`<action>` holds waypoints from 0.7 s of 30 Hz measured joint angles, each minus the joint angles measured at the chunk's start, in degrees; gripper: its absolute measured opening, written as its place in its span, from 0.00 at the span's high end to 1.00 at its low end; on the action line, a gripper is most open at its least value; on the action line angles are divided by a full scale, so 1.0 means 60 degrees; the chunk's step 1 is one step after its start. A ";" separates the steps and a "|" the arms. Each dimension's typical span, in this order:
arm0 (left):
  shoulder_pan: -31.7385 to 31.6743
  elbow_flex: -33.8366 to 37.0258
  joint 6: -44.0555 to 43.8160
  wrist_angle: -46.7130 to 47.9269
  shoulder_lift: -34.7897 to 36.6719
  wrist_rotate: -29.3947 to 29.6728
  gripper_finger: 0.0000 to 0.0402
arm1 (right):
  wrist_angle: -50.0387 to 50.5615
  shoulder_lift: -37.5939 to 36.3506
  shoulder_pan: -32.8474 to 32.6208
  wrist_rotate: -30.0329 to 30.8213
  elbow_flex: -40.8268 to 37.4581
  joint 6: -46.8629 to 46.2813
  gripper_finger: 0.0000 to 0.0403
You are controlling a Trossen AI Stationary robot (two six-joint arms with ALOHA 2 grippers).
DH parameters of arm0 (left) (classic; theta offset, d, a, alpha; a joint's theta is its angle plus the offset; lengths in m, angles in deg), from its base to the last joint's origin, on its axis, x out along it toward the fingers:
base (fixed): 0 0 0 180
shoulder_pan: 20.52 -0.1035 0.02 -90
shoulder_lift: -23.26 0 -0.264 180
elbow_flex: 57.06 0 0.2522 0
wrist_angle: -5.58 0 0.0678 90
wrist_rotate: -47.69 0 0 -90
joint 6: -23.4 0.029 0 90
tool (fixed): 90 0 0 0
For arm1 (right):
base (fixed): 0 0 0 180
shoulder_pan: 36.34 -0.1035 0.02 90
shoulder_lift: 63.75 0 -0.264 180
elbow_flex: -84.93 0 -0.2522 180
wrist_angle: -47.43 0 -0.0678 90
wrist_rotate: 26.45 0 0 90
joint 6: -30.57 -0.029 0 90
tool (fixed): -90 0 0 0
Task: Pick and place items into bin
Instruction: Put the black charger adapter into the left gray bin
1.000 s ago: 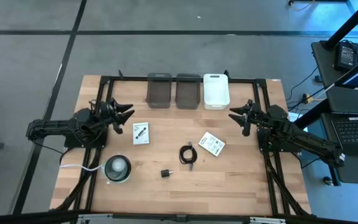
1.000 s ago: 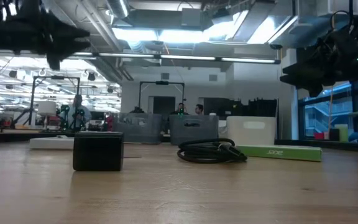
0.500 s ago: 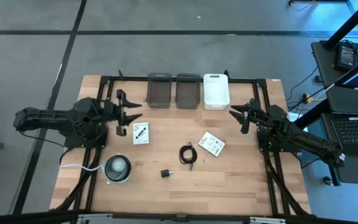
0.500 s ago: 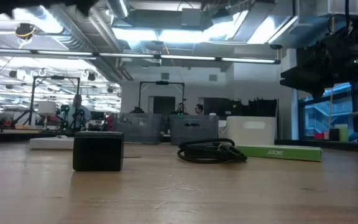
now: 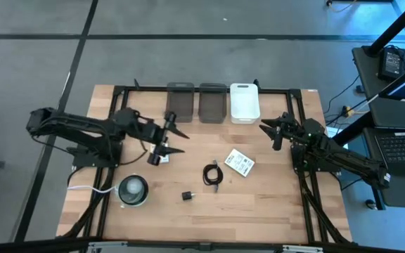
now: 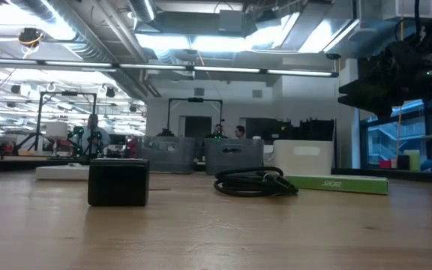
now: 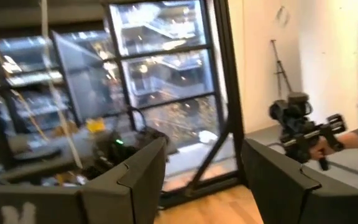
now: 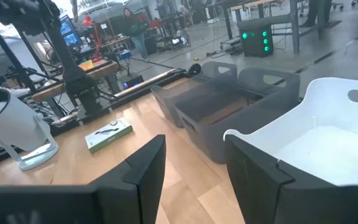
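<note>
In the high view my left gripper (image 5: 177,135) is open and hovers above the left white packet (image 5: 157,157), covering most of it. My right gripper (image 5: 267,133) is open near the white bin (image 5: 245,102), touching nothing. The second packet (image 5: 239,162), the coiled black cable (image 5: 213,174) and the tiny black block (image 5: 186,195) lie flat on the wood. The low view shows the block (image 6: 118,182), the cable (image 6: 253,182) and both packets (image 6: 336,182) (image 6: 62,172). The left wrist view shows open fingers (image 7: 204,180) and no item; the right wrist view shows open fingers (image 8: 194,168).
Two grey bins (image 5: 180,102) (image 5: 212,102) stand beside the white bin at the far edge. A round grey-white disc (image 5: 133,190) with a white cord (image 5: 90,188) sits near the left front. A black frame (image 5: 118,90) borders the table. Bare wood lies along the near edge.
My left arm has reached out toward the table's right, carrying its gripper from beside the left packet to above it, and it has gone out of the top of the low view. Its fingers stay open. The items have not moved.
</note>
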 joint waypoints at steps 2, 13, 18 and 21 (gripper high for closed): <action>0.0167 -0.0514 0.0002 0.0657 -0.0416 -0.0025 0.47 | 0.0000 0.0000 -0.0003 0.0000 0.0000 0.0000 0.58; 0.1272 -0.3832 0.0292 0.6970 -0.2156 0.2130 0.48 | 0.0004 0.0000 -0.0003 0.0000 0.0000 0.0286 0.58; 0.2213 -0.4449 -0.0319 0.7541 -0.2916 0.2272 0.48 | 0.0004 0.0000 -0.0003 -0.0004 0.0000 0.0550 0.58; 0.2749 -0.4701 -0.1137 0.7911 -0.3325 0.3199 0.48 | 0.0004 0.0000 -0.0003 -0.0004 -0.0001 0.0546 0.58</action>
